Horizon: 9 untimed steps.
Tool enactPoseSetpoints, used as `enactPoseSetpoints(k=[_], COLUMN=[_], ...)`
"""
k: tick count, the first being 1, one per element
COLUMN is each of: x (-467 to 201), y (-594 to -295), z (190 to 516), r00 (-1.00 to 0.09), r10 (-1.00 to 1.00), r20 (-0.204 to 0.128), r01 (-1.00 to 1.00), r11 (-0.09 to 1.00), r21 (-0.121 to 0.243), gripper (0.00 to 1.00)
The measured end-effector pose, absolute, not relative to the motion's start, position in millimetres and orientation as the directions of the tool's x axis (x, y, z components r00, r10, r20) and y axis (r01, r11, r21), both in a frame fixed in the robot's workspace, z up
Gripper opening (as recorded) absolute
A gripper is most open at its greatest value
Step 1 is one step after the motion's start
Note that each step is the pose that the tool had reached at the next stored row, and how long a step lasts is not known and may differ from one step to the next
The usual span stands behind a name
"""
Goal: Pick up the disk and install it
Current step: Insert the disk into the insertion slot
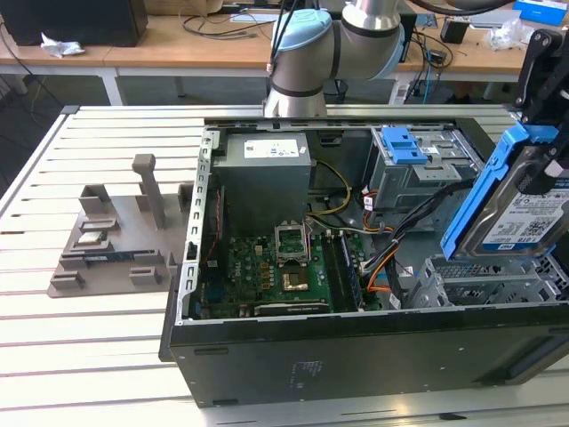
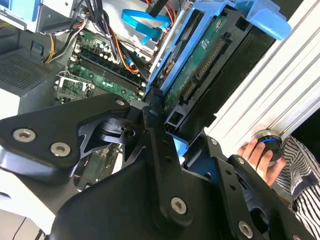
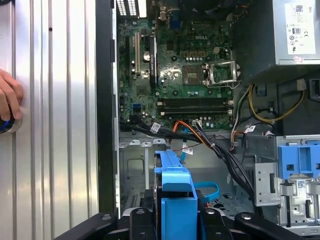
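With gripper (image 3: 176,221) clamped on the disk (image 1: 516,218), holding it steeply tilted above the drive cage (image 1: 480,289), likely for lining up insertion.

A white slatted metal table (image 1: 89,356) spans the foreground; behind it stands a long light-wood desk (image 1: 160,53) on white legs, strewn with dark cables (image 1: 218,24).

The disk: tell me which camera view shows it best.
The exterior view: the disk shows its labelled face and blue frame, above the case. The second wrist view shows its circuit-board side; the first wrist view, its blue frame edge-on.
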State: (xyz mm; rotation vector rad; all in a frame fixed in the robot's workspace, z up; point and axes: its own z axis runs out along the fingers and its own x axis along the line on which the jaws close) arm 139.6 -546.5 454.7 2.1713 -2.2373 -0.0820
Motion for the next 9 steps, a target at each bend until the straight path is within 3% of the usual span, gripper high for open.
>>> enactPoseSetpoints(k=[9], x=[138.4], y=[-547.0], z=[449.3], r00=[-0.036], r10=[-0.999], r20=[-0.020], r01=[-0.998], r11=[0.035], r21=[0.054], gripper=[0.37])
